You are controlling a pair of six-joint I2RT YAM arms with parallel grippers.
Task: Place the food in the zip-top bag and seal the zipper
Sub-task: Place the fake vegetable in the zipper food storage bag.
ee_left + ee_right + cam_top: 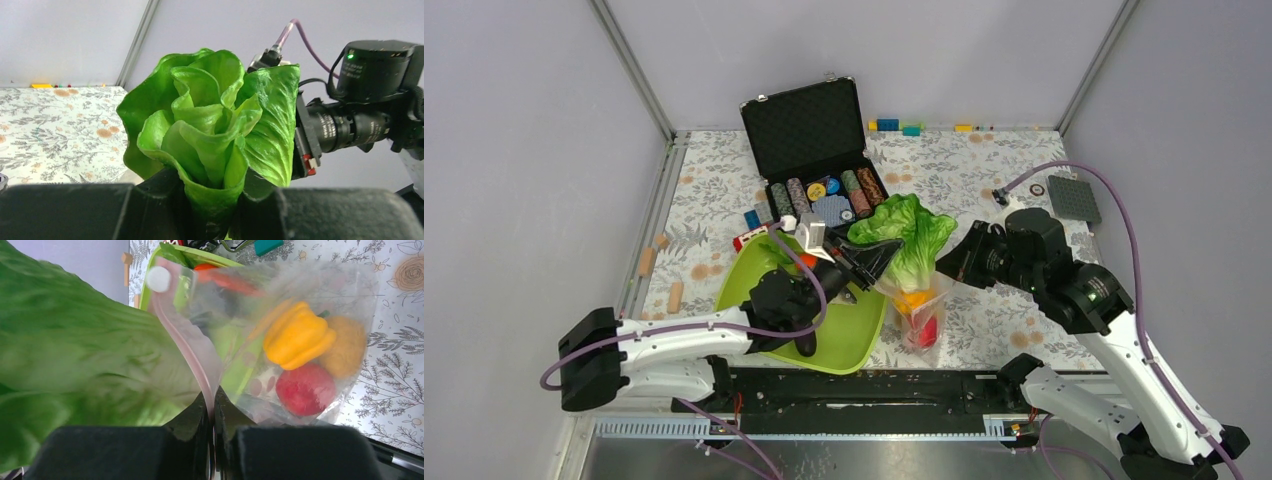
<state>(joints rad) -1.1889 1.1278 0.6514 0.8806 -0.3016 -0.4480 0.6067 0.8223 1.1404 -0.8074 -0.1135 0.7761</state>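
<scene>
The zip-top bag (921, 312), clear and crinkled, is near the front of the flowered table (1024, 200), just right of a lime-green tray (749, 280). That is what I see from the overhead camera. The green lettuce (904, 235) hangs directly over the bag's far end. My left arm (684, 340) reaches across the tray and its jaws are clamped on the lettuce leaves. My right arm (1114, 330) comes in from the other side, with its jaws at the bag's upper edge. An open case of poker chips (824, 195) lies behind.

From the left wrist camera, the lettuce (210, 130) fills the middle of the picture. Its leaves are pinched between the left jaws, and its long axis runs across them, stem end toward the bag.

From the right wrist camera, the right jaws are closed tight on the bag's rim, right on the pale pink zipper (187, 345). Inside the bag (240, 295) lie a yellow pepper (297, 335), a red apple (306, 389) and an orange fruit (350, 347). The lettuce (75, 355) presses against the zipper from the left. I cannot tell whether any leaf has passed the mouth.

My judgement is that the left arm must bring the lettuce in lengthwise through the held-open mouth.
</scene>
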